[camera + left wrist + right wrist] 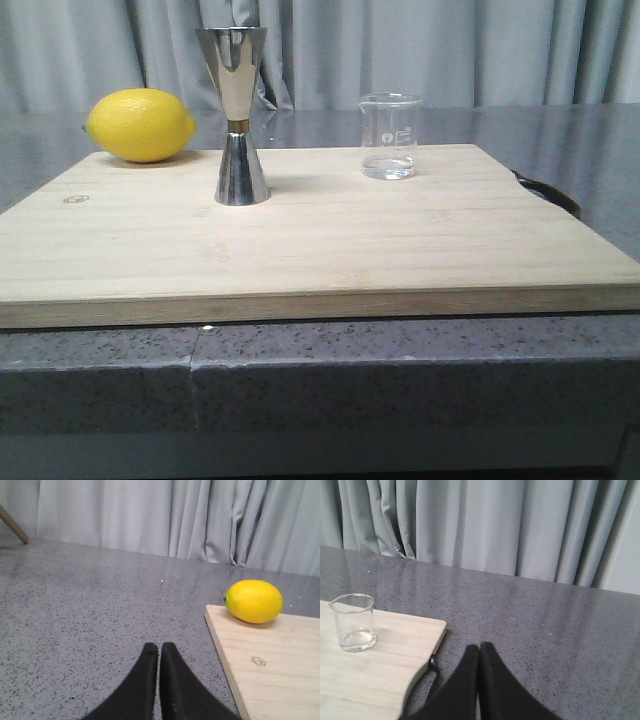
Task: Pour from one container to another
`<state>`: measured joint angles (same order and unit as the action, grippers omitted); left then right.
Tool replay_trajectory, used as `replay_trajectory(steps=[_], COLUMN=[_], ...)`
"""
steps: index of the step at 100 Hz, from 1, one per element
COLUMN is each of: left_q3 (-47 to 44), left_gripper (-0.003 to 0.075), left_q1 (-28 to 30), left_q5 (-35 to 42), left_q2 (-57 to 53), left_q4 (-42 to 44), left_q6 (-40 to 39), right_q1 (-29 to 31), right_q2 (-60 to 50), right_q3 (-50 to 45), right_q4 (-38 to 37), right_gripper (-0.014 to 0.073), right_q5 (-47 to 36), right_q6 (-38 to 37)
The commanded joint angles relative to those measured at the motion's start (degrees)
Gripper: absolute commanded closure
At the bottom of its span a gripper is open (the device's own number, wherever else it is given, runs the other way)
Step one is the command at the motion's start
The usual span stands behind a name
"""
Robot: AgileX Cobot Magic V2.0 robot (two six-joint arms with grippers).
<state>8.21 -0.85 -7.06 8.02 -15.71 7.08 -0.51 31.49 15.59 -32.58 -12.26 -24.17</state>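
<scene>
The small clear glass beaker (388, 136), cylindrical with a pouring lip and a shallow pool of clear liquid, stands upright on the pale wooden cutting board (300, 250), to the right of the shiny steel hourglass-shaped jigger (239, 115) and well apart from it. The jigger stands upright too, balanced on a narrow cone base, with the yellow lemon (140, 124) behind it to the left at the board's back corner.

The left gripper (159, 650) is clenched with nothing in it, over the grey speckled countertop (100, 610) off the board's left edge. The right gripper (479, 652) is likewise clenched and empty, over the counter off the board's right edge, the beaker away to one side of it.

Nothing is grasped yet. The risks, as I judge them: smooth glass slipping in a pinch; the top-heavy jigger toppling if nudged; and liquid missing its small mouth if the beaker's lip faces the wrong way.
</scene>
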Motion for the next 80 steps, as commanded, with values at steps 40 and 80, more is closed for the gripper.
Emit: replay_trajectory(steps=[40, 80], left_q3=[-8.7, -8.8], left_gripper=[0.0739, 0.0739], left_q1=[1.0, 4.3], left_q5=[13.4, 12.6], left_q2=[-8.3, -9.8], left_q4=[15.7, 18.3], left_q6=[-13.4, -13.4], right_q1=[0.3, 0.3], right_q2=[-0.1, 0.0], right_q3=[1.6, 1.6], right_q4=[0.7, 0.7], right_gripper=[0.0645, 0.0645], right_q5=[-3.4, -3.3], right_q6=[0.4, 0.4])
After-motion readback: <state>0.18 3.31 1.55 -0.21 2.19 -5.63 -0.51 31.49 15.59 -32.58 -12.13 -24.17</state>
